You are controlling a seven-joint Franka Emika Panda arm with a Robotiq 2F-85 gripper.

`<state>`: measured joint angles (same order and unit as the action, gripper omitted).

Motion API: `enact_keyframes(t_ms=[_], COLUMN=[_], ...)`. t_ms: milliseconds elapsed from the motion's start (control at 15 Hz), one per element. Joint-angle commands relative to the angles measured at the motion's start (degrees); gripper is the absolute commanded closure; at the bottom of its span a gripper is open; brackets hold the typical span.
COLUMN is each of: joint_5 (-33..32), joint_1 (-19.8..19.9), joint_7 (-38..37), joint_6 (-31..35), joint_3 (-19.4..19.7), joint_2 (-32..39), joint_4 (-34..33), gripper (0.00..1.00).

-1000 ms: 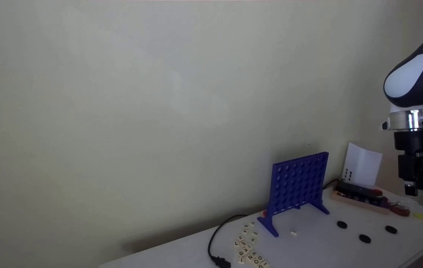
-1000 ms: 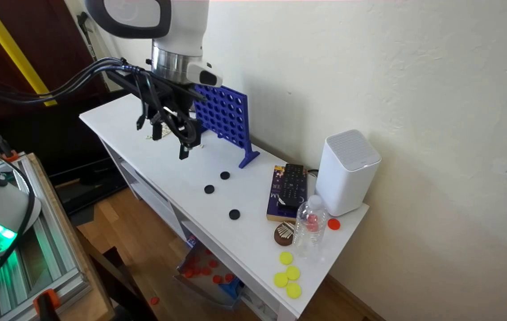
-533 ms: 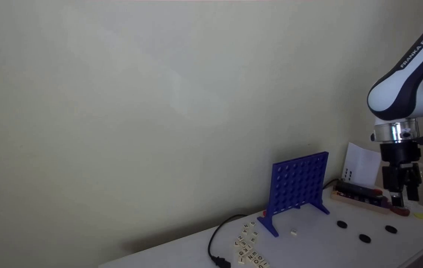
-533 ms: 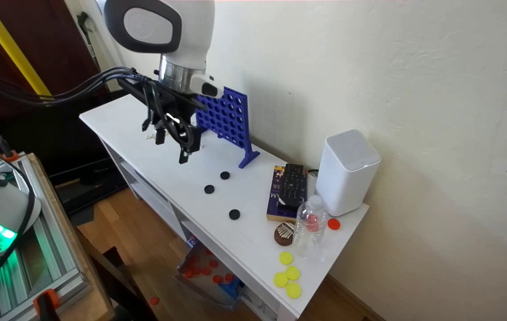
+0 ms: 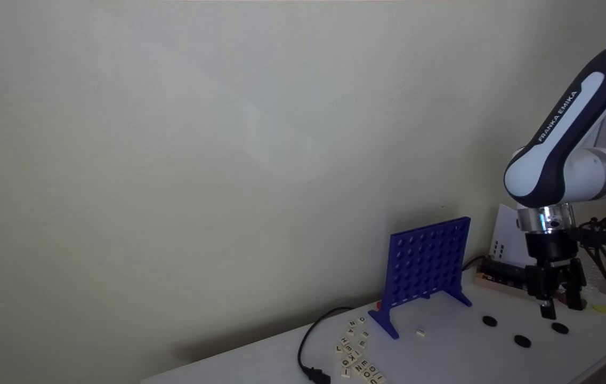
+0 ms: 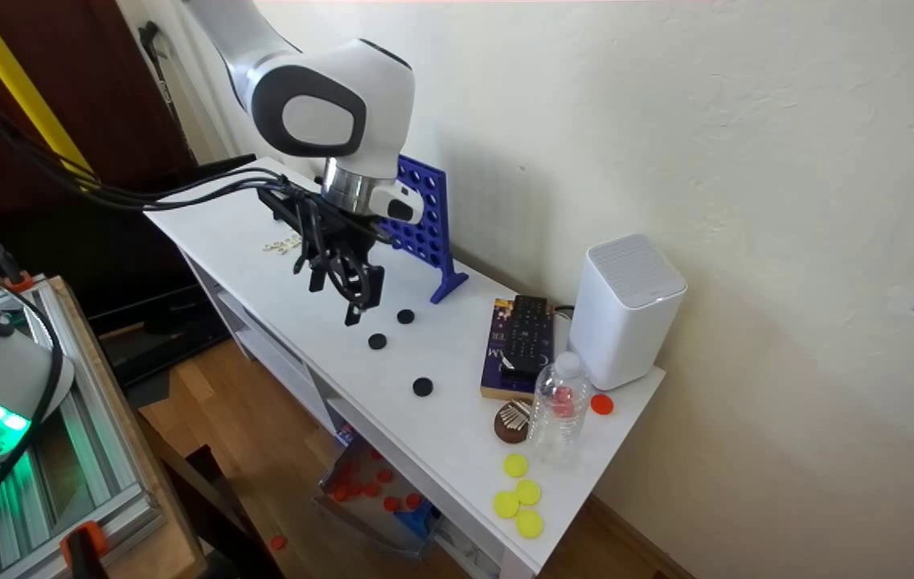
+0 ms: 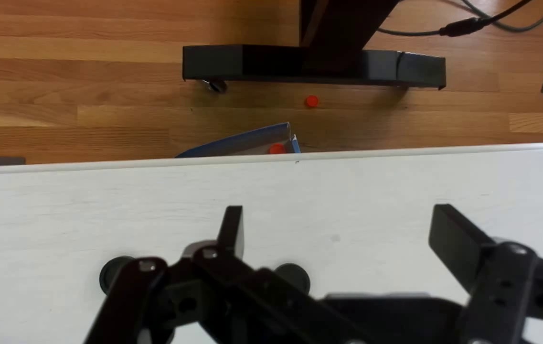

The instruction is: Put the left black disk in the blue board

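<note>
gripper (image 7: 338,229), one: hung above the white table (image 6: 457,426), pointing down, jaws spread wide with nothing between them; presumably opened so as to straddle one of the black disks (image 6: 377,342) from above.

black disks, three: lying flat on the white table, apart from one another, nearer the front than the blue board (image 5: 430,261); perhaps spaced so that each can be picked singly. which is the left one cannot be told for certain, as the views differ; in an exterior view the leftmost disk (image 5: 490,321) is the one closest to the blue board.

blue board, one: upright on its feet at the far side, near the wall (image 5: 228,186); probably stood so that a disk can drop in from the top.

sundries: letter tiles (image 5: 352,358) to the left; remote (image 6: 527,334), bottle (image 6: 559,410) and yellow disks (image 6: 506,504) to the right, seemingly set aside.

appearance of the black disks: round, thin, plain; a shallow rim seems to show in the wrist view, where the gripper hides part of them. little edge to hold, by the look of it.
</note>
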<state>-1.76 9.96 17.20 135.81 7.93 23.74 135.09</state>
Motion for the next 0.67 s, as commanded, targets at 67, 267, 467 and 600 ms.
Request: enact_keyframes(t_ms=[67,267,467,600], joint_5=[0.0,-0.3,-0.7,-1.0], joint_1=[1.8,2.0,1.8,1.6], joint_7=[0.4,0.4,0.1,-0.1], joint_6=[2.5,4.1,5.5,6.2], joint_3=[-1.6,-2.2,-2.7,-2.9], joint_2=[7.5,10.2,12.0,12.9], joint_4=[-5.2,-7.0,-8.1,-8.7], gripper=[0.00,0.00,0.00,0.00])
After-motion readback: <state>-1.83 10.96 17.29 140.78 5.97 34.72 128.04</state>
